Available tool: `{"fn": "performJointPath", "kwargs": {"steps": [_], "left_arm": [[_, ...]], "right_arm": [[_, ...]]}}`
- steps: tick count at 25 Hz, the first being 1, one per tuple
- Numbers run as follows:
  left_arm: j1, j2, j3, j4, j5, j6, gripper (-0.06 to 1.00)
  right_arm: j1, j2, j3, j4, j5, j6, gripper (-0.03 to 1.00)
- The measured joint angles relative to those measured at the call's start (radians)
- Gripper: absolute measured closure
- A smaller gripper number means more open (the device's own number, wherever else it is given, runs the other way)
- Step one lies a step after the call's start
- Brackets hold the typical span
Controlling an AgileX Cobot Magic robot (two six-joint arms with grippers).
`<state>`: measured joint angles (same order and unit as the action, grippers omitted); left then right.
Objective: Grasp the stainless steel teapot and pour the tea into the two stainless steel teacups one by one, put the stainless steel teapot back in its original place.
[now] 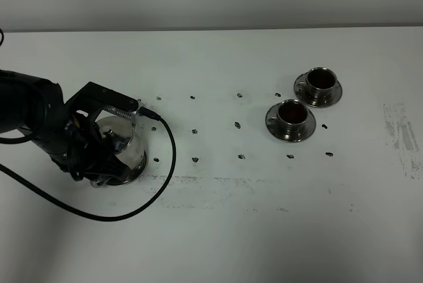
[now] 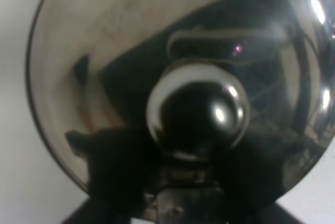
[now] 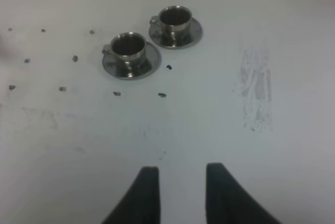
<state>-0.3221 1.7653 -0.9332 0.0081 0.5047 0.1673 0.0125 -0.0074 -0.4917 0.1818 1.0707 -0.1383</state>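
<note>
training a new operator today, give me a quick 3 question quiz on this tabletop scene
1. True or false: both teacups already hold dark liquid.
2. Which arm is at the teapot? A) left B) right C) neither
3. Fill in: each teacup sits on its own ____.

Key
1. True. The nearer teacup and the farther teacup both show a reddish-brown fill.
2. A. The left hand is over the teapot, which stands upright on the table; the left wrist view looks straight down on the lid knob. The right hand is over bare table, nothing between its fingers.
3. Saucer.
</note>
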Motion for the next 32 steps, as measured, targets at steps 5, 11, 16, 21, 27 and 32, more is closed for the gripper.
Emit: {"fn": "performJointPath", "kwargs": {"steps": [5, 11, 16, 21, 27, 32], "left_arm": [[0.000, -0.023, 0.000, 0.000, 0.000, 0.000, 0.43], [0.000, -0.165, 0.001, 0.000, 0.027, 0.000, 0.42], [0.000, -0.347, 0.001, 0.000, 0.035, 0.002, 0.41], [0.000, -0.548, 0.001, 0.000, 0.030, 0.002, 0.41], [0.000, -0.730, 0.001, 0.001, -0.002, 0.008, 0.41], [0.000, -0.797, 0.001, 0.002, -0.002, 0.010, 0.41]], "right_arm": [[0.000, 0.000, 0.000, 0.000, 0.000, 0.000, 0.73], [0.000, 0.000, 0.000, 0.000, 0.000, 0.000, 0.73], [0.000, 0.000, 0.000, 0.000, 0.000, 0.000, 0.73], [0.000, 0.000, 0.000, 0.000, 0.000, 0.000, 0.73], [0.000, 0.000, 0.000, 0.000, 0.000, 0.000, 0.73], [0.000, 0.000, 0.000, 0.000, 0.000, 0.000, 0.73]]}}
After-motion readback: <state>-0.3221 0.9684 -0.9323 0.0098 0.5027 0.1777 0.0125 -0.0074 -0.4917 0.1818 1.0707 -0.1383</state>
